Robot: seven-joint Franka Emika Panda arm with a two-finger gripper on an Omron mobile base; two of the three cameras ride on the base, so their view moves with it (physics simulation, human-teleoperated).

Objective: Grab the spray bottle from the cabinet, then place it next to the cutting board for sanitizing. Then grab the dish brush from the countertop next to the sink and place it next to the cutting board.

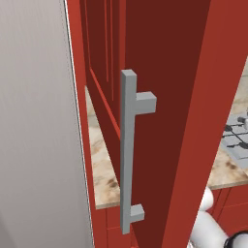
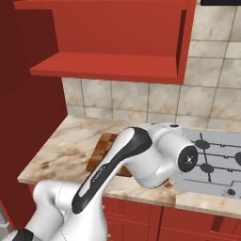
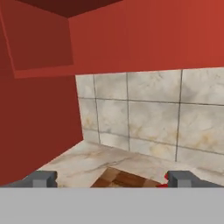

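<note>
The jaws (image 3: 108, 179) are spread wide and empty, held low over the cutting board (image 2: 107, 151), which lies on the marbled table (image 2: 61, 153) below the tiled wall (image 3: 144, 113). The cabinet door (image 1: 160, 72) stands swung open, its grey bar handle (image 1: 128, 145) seen close up. The spray bottle cannot be made out (nor the brush). A plastic bottle is judged light, stiff and somewhat slick; it is best taken around the body below the trigger.
</note>
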